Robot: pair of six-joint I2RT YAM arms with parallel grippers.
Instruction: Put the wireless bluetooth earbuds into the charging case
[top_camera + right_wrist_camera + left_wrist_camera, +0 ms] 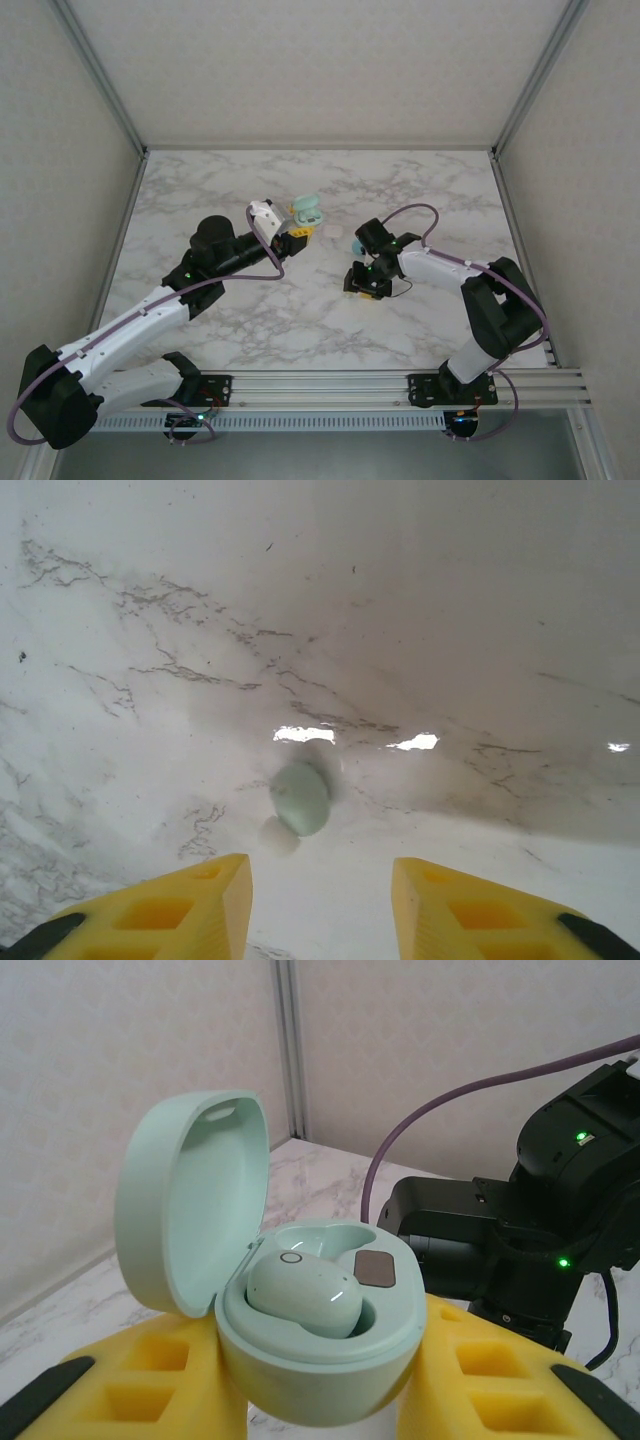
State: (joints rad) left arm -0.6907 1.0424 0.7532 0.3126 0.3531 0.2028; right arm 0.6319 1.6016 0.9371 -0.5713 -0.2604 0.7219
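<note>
- Left wrist view: the left fingers (150,1370) grip the case (330,1375) from both sides and hold it upright off the surface (300,330).
- Its lid (190,1210) is swung fully open. The case seems to be held this way so that its wells face up and are ready to be loaded.
- A seated earbud (305,1295), pale green, already rests in the well nearest the lid. The spot beside it, with a small brown patch, looks free.
- From above, the case hangs over the middle of the surface, a little toward the far and left edges. The right arm works just to its right.
- On the right wrist camera, the right fingers (190,905) stand apart with nothing between them, tilted down at the marble.
- A loose earbud (300,798), also pale green, lies on the surface near its middle. It is just ahead of the fingertips, roughly in line with the gap, and touches neither finger.
- The step in hand is probably picking up this earbud, with the fingers spread to straddle it.
- It is small, smooth and rounded, so it could squirt out of a pinch that is off centre.
</note>
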